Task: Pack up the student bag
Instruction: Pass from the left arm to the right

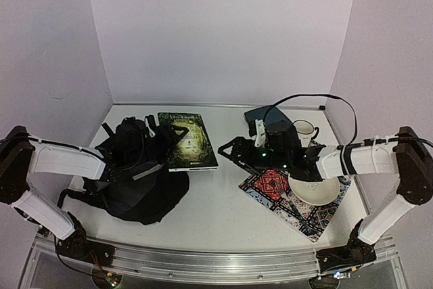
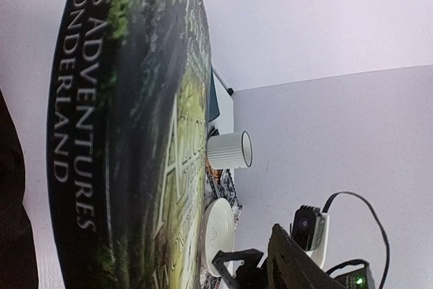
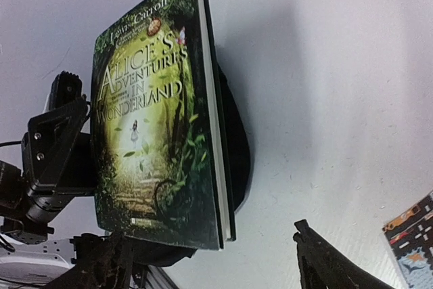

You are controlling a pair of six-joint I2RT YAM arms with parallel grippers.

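The student bag (image 1: 139,187) is a large black backpack slumped at the left of the table. A green "Alice's Adventures in Wonderland" book (image 1: 189,141) is held up beside it by my left gripper. My left gripper (image 1: 141,160) is at the top of the bag. Its jaws hold the book, and the left wrist view shows only one dark finger (image 2: 298,269) beside the book (image 2: 128,133). My right gripper (image 1: 229,151) stands open just right of the book. Its fingers (image 3: 325,262) are spread wide with nothing between them.
A white mug (image 1: 304,131) and a teal pouch (image 1: 265,114) stand behind the right arm. A white bowl (image 1: 314,189) sits on a patterned cloth (image 1: 294,208) at the front right. Pale walls close in the back and both sides.
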